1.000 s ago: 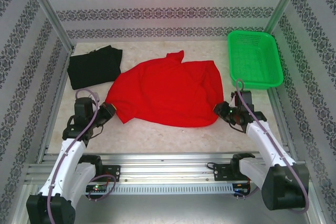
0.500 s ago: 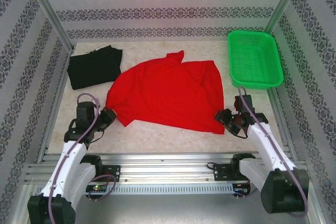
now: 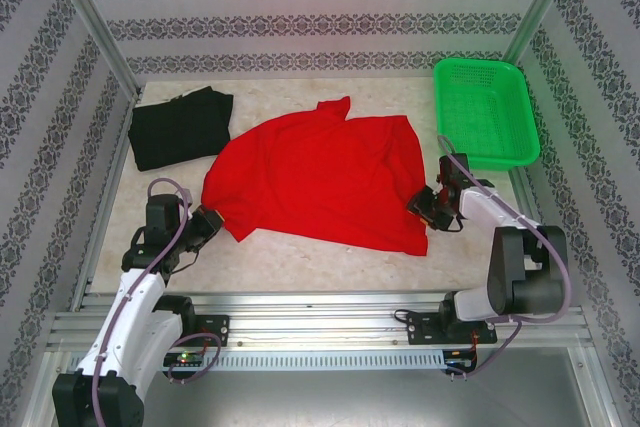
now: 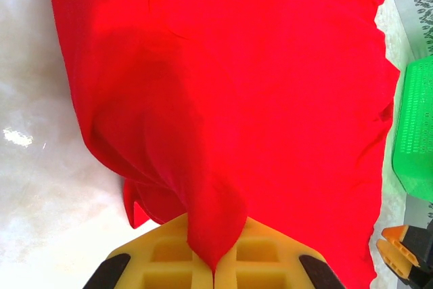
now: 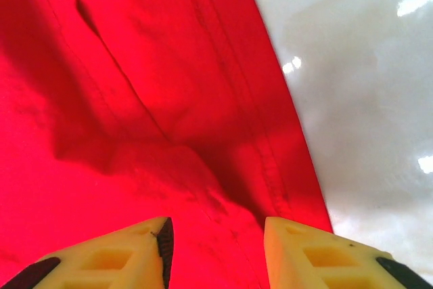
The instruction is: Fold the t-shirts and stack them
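Green basket [image 3: 483, 112] lies seemingly beside red shirt [image 3: 320, 182].

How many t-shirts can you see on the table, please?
2: the red t-shirt is spread out in the middle, and the black t-shirt lies in the far left corner. Another could be hidden beneath either.

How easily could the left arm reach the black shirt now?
Probably yes, once freed: the left claw is shut on the red shirt's corner, but bare table lies between it and the black shirt.
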